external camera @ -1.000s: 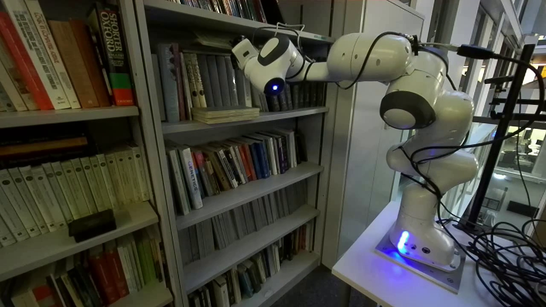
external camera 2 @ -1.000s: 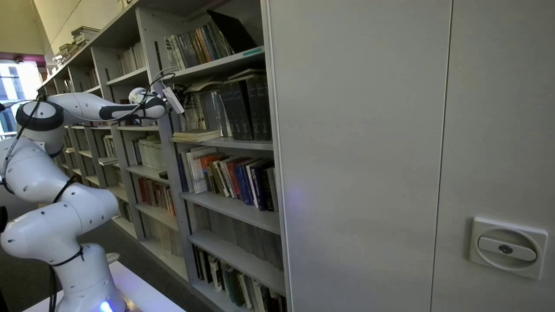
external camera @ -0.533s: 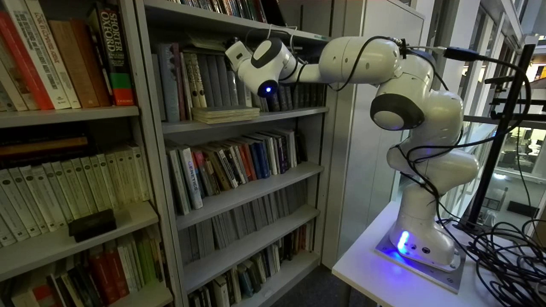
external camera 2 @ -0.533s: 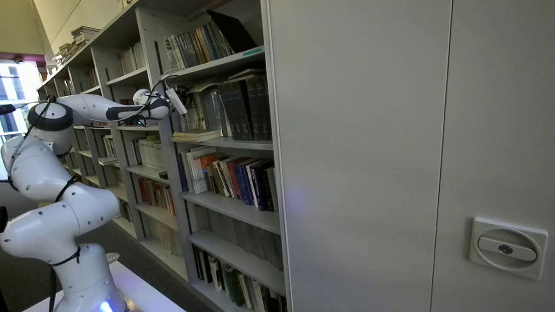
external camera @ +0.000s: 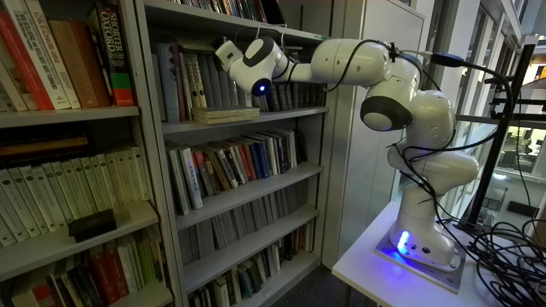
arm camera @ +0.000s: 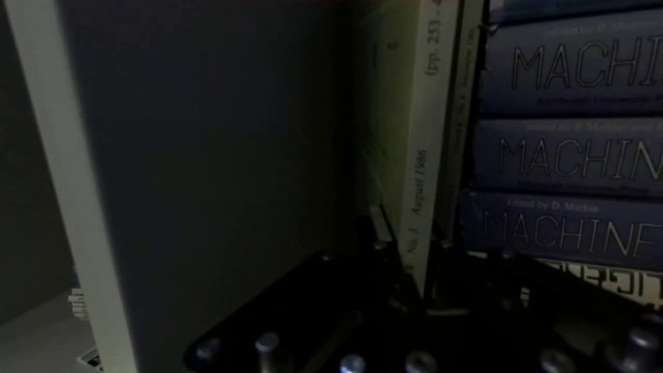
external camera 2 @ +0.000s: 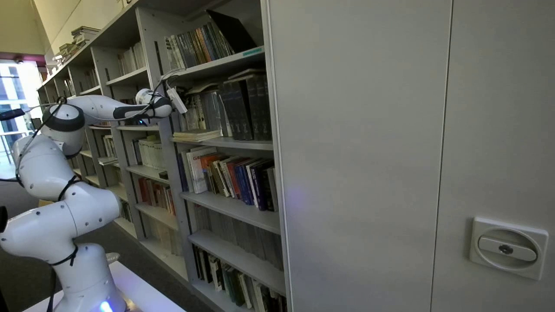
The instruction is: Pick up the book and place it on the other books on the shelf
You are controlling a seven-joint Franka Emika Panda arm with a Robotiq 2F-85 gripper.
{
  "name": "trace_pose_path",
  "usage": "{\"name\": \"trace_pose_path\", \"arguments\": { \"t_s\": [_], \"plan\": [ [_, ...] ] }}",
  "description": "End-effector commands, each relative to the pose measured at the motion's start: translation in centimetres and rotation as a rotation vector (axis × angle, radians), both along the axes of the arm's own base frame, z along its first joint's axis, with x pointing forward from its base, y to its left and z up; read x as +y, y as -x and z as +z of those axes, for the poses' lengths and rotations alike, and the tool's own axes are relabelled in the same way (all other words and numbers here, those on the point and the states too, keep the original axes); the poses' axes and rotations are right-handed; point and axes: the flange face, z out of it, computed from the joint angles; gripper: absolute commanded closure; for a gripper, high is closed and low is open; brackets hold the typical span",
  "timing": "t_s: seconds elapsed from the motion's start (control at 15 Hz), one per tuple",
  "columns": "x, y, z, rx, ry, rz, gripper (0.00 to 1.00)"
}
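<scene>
The book [external camera: 197,41] is thin with an olive-tan cover. It lies roughly flat above the upright row, and also shows in an exterior view [external camera 2: 203,88]. In the wrist view its pale spine [arm camera: 422,155] stands between my fingers. My gripper [arm camera: 413,235] is shut on it; the dark fingers show only partly in the exterior views [external camera: 218,51]. The other books [external camera: 219,79], mostly grey upright spines, stand on the shelf [external camera: 294,113], just under the held book. In the wrist view their purple spines [arm camera: 570,150] lie sideways. Whether the book touches them, I cannot tell.
A second thin book [arm camera: 461,103] lies between the held book and the row. The board above [external camera: 239,20] is close overhead; its underside [arm camera: 207,155] fills the wrist view's left. A flat stack [external camera: 225,114] sits at the shelf's front edge. Dark volumes [external camera 2: 243,106] stand further along.
My gripper and the held book have moved along the row, left in an exterior view. The grip is unchanged.
</scene>
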Motion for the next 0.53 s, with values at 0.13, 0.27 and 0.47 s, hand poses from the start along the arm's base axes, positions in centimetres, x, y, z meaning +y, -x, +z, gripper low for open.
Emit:
{"name": "trace_pose_path", "arguments": {
  "t_s": [0.13, 0.27, 0.47],
  "plan": [
    [-0.6, -0.9, 2.6, 0.029, 0.098, 0.014, 0.97],
    [-1.0, -1.2, 3.0, 0.035, 0.112, 0.012, 0.97],
    [-1.5, -1.6, 3.4, 0.052, 0.118, 0.012, 0.97]
  ]
}}
